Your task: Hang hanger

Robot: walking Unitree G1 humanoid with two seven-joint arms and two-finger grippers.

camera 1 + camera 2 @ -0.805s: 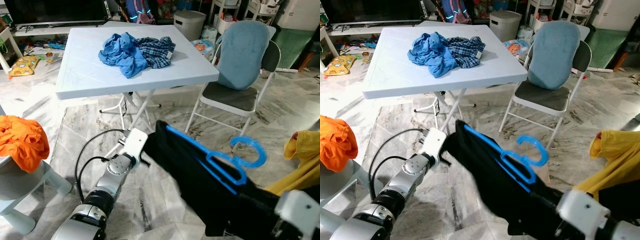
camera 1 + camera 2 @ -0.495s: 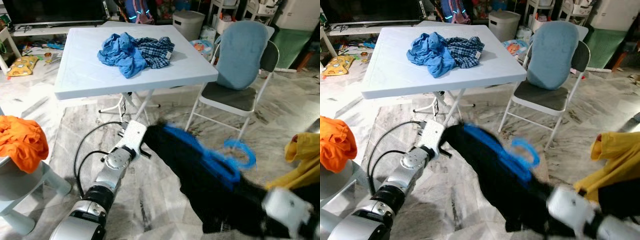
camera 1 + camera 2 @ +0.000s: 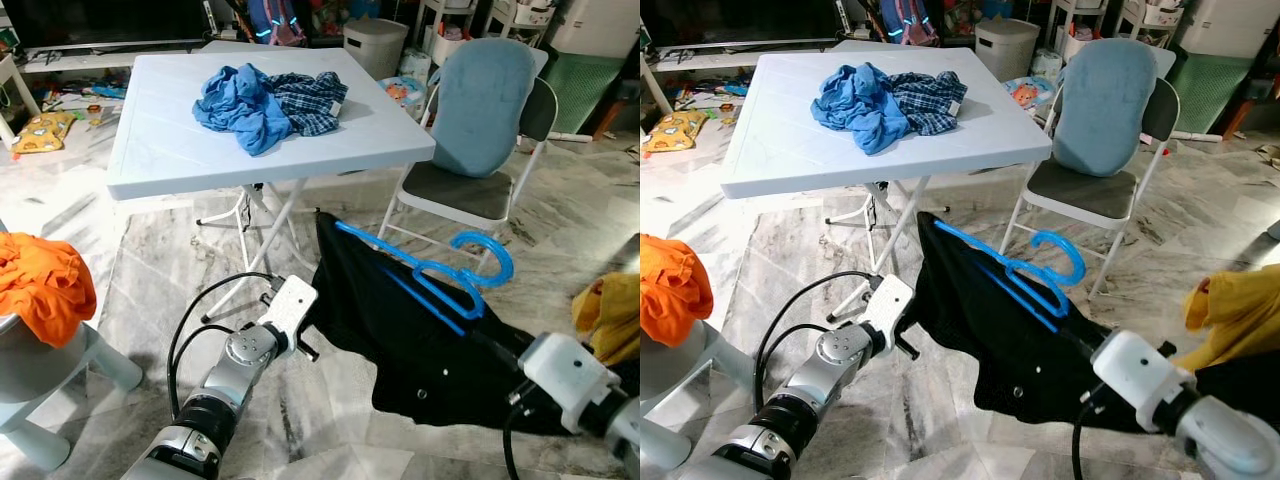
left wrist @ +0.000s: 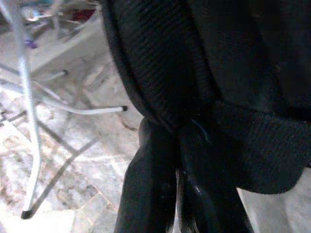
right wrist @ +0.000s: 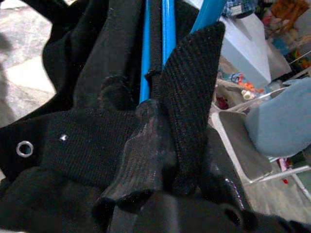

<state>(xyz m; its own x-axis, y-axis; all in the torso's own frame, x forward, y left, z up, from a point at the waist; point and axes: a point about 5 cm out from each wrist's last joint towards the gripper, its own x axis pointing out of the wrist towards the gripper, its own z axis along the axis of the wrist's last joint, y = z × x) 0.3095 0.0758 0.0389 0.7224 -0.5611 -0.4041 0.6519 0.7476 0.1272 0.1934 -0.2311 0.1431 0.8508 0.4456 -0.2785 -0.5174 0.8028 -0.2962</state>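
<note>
hanger: blue hanger (image 3: 430,277) low over the marble floor (image 3: 150,270), in front of the white table (image 3: 180,150), hook toward the folding chair (image 3: 470,190)
garment: black garment (image 3: 400,330) draped on it, stretched between both grippers
left gripper: left gripper (image 4: 177,160) pinched tight on the garment's hem
right gripper: right gripper (image 5: 165,160) clamped on a fold of the garment, beside the blue bar
table top: blue and plaid clothes (image 3: 265,95) heaped
stool: orange cloth (image 3: 40,285) piled on the grey stool (image 3: 50,365)
right wrist view: metal eyelet (image 5: 24,148) in the fabric
</note>
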